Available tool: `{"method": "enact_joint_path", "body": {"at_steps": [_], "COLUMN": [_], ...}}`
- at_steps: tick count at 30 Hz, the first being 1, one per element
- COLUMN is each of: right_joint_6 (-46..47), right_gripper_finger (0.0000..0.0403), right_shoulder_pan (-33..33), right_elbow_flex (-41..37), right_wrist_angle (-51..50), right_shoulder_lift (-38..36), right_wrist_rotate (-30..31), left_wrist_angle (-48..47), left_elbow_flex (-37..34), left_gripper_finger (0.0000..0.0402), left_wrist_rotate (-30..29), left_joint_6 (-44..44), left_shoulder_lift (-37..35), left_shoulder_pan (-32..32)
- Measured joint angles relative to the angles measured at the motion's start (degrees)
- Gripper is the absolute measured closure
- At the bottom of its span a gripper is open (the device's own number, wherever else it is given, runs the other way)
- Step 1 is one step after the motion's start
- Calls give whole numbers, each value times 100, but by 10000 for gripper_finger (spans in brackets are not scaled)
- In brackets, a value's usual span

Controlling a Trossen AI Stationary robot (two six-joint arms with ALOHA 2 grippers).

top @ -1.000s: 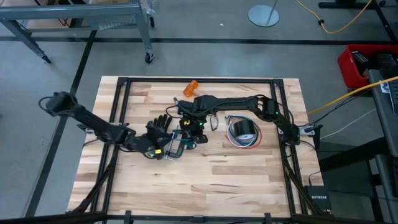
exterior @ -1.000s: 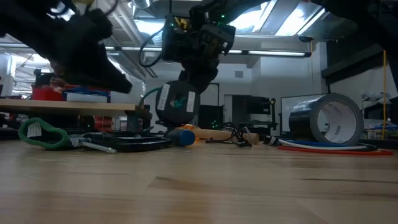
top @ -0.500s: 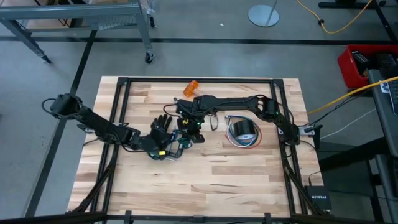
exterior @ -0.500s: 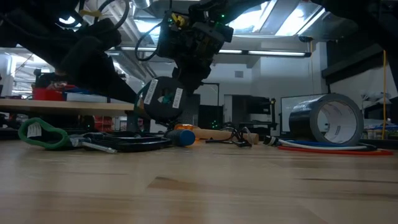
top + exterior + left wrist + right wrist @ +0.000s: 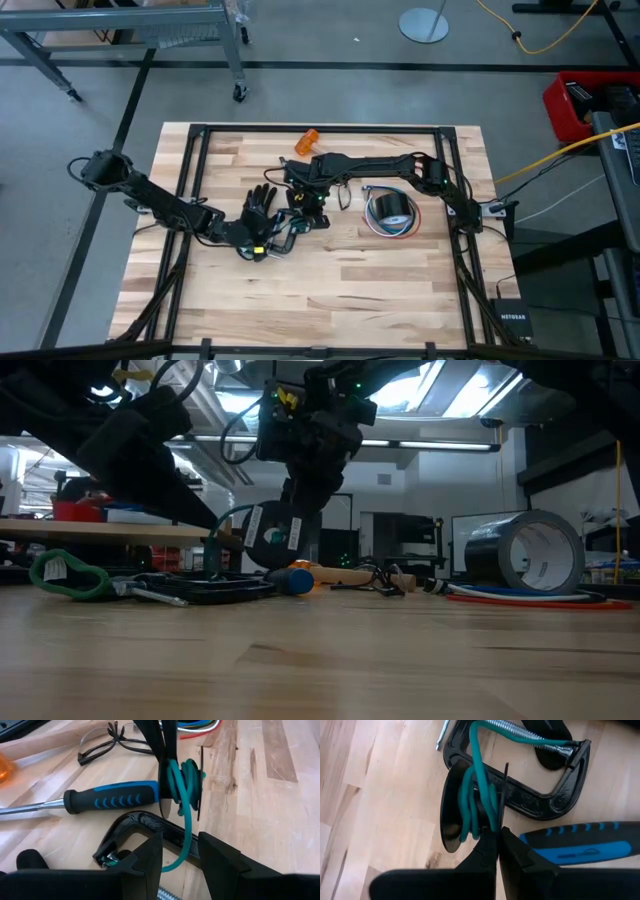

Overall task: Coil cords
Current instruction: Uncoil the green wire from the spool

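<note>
Winding was partly done on the teal-green cord (image 5: pixel 479 807): several turns of it sat wrapped round a small black spool (image 5: pixel 454 810), and the right gripper (image 5: pixel 496 832) had its jaws pinched tight on that spool, holding it up just above the worktop (image 5: pixel 380 290), near the middle. One end of the cord was not yet wound. It hung down from the spool as a loose tail (image 5: pixel 186 840) and ran past the black C-clamp (image 5: pixel 535 795) lying under it. The left gripper (image 5: pixel 176 851) sat low beside the clamp with its jaws partly open, the tail passing between the two fingers; I could not tell whether they were touching it. So this cord looked about half coiled, and my guess is that the tail was what needed winding on next. A blue-handled screwdriver (image 5: pixel 107 800) lay flat on the wood right by the spool. More work seemed to be left. A pair of black-framed glasses (image 5: pixel 112 742) lay past the screwdriver. In the high view the red, white and blue wires (image 5: pixel 390 228) lay in a loose ring round a roll of dark tape (image 5: pixel 389 208), close beside the right arm. A green loop with a white tag (image 5: pixel 65 575) lay at one side in the low view, and I could not tell what it belonged to.
</note>
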Motion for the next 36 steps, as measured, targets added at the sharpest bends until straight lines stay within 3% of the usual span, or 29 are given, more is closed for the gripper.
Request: {"method": "enact_joint_path", "body": {"at_steps": [10,16,24,36], "right_joint_6": [34,192,193,190], "right_gripper_finger": [398,399,399,399], "right_shoulder_pan": [2,7,2,2], "right_elbow_flex": [2,7,7,9], "right_wrist_angle": [153,455,437,498], "right_shoulder_lift": [0,0,0,0], "right_wrist_rotate": [-24,-378,35,354], "left_wrist_angle": [9,9,50,87], "left_elbow_flex": [0,0,0,576], "left_gripper_finger": [284,287,392,399], "left_wrist_rotate": [118,113,108,224], "left_joint_6": [8,10,-315,-173], "left_shoulder_lift": [-1,-1,-1,-193], "left_shoulder_pan": [29,175,198,199]}}
